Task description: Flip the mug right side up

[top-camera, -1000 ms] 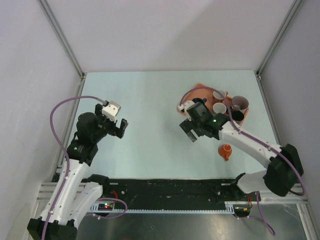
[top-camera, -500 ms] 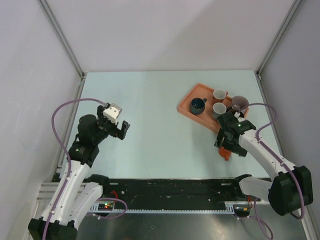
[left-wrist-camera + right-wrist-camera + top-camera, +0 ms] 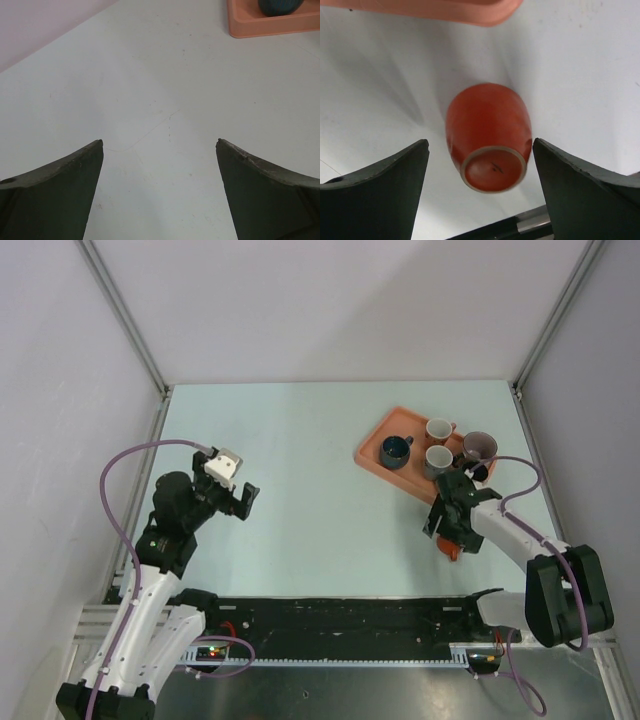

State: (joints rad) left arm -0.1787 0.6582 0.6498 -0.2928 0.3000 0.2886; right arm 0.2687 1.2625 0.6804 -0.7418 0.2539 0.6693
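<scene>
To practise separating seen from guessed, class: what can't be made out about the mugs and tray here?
Upside-down orange ceramic mug: right wrist view shows no handle, likely behind its body; in the top view the right tool covers most of it.
Dark teal mug: cut off by left wrist view's top edge.
Salmon rectangular tray: cut off by right wrist view's top edge.

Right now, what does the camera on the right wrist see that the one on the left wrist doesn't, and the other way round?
Only the right wrist view shows the orange mug, its base toward the camera, between the fingers of the open right gripper. Only the left wrist view shows a dark mug in the tray, and the open left gripper over bare table. Both views show the table and an edge of the orange tray.
</scene>
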